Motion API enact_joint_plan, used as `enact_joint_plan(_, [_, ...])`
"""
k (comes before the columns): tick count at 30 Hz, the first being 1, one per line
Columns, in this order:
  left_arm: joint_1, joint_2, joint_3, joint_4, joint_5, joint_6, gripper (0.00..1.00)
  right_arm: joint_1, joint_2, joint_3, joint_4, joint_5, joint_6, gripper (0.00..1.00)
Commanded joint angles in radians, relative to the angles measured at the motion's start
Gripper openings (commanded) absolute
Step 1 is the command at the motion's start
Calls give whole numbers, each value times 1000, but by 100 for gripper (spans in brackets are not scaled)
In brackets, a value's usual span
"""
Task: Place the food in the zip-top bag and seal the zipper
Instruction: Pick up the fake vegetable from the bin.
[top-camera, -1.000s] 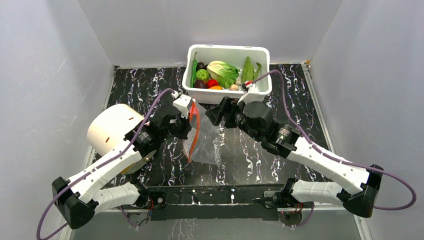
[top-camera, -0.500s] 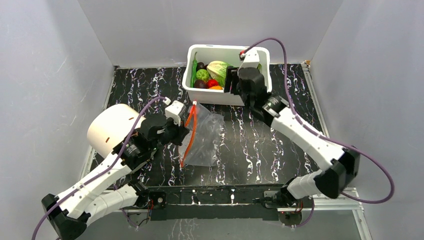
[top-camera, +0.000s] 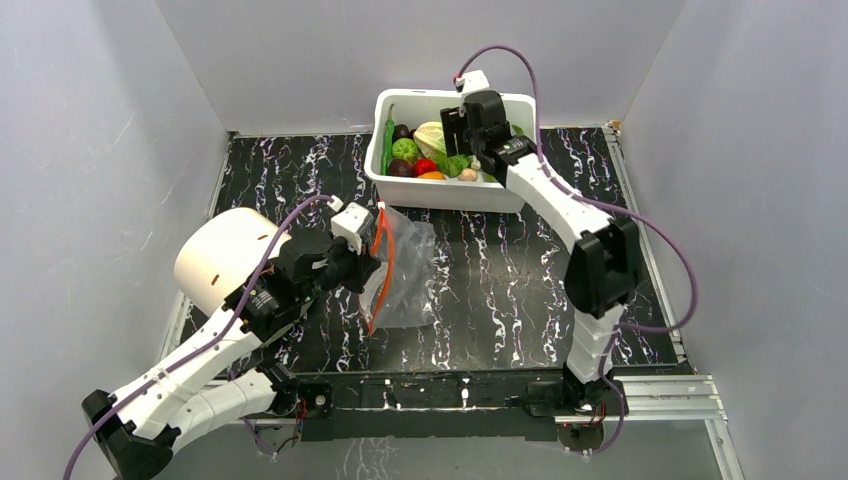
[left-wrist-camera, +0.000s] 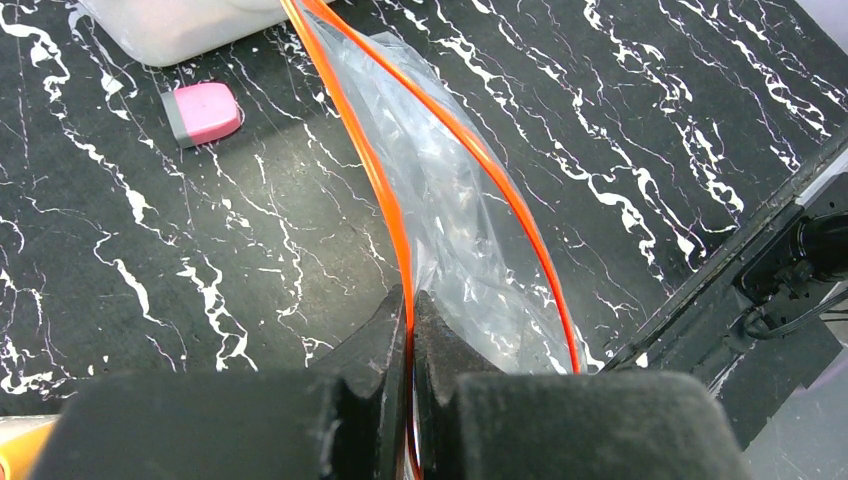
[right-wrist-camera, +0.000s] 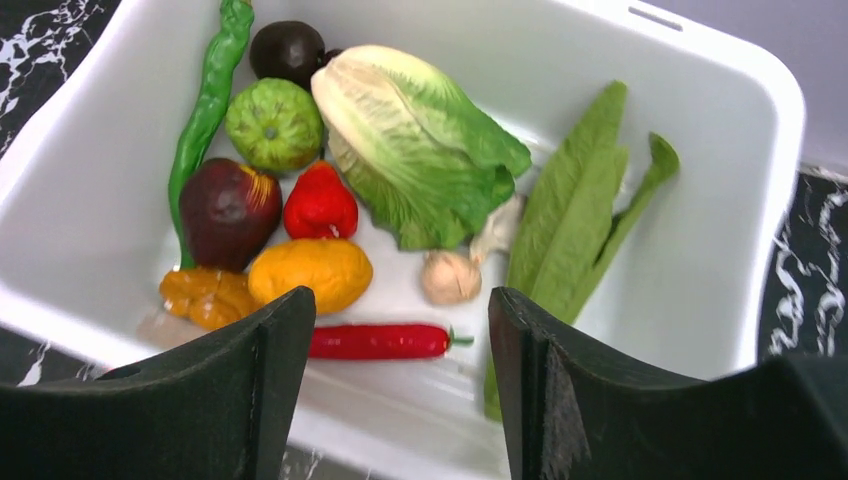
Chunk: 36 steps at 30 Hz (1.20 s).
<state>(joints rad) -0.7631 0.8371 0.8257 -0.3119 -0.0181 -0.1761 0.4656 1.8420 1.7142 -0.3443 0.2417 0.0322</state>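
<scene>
The clear zip-top bag (top-camera: 408, 272) hangs from my left gripper above the black marbled table, its mouth facing left. My left gripper (top-camera: 367, 265) is shut on one side of the orange-red zipper (top-camera: 384, 262). The left wrist view shows the strip (left-wrist-camera: 372, 165) pinched at my gripper (left-wrist-camera: 411, 300), the other strip bowed away and the bag (left-wrist-camera: 455, 205) open. My right gripper (top-camera: 453, 140) is open and empty over the white tub (top-camera: 455, 192). Between and beyond my right gripper (right-wrist-camera: 398, 330) lie the cabbage (right-wrist-camera: 420, 140), green ball (right-wrist-camera: 272, 122), tomato (right-wrist-camera: 320, 203), purple round (right-wrist-camera: 228, 210), orange piece (right-wrist-camera: 310, 272), pods (right-wrist-camera: 580, 200) and mushroom (right-wrist-camera: 450, 275).
A red chili (right-wrist-camera: 380, 341) and a long green pepper (right-wrist-camera: 205, 110) also lie in the tub. A large white roll (top-camera: 225, 255) stands left of my left arm. A pink eraser (left-wrist-camera: 203, 111) lies on the table near the tub. Grey walls enclose the table.
My right arm has swung from beside the bag out over the tub. My left gripper has held the zipper nearly in place.
</scene>
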Motion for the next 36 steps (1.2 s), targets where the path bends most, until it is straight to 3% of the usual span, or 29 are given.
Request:
enact_joint_plan(1, [-5,-5,-3,19,20,12,0,-62,141,197,-22,-154,-63,65])
enact_joint_plan(10, [-5,-16,-15,31,29,12,0,-92,435,465,-47,-242,-117,79])
enact_joint_plan(17, [-5,-12,-9,20,24,15,0,-99,517,525,23,-304,-123,97])
enact_joint_plan(27, [-5,-7,-17,36,59,10,0,-99,578,543,99,-368,-243,98])
enact_joint_plan(36, [-5,5,-15,33,49,13,0,-99,608,500,267,-290,-329,98])
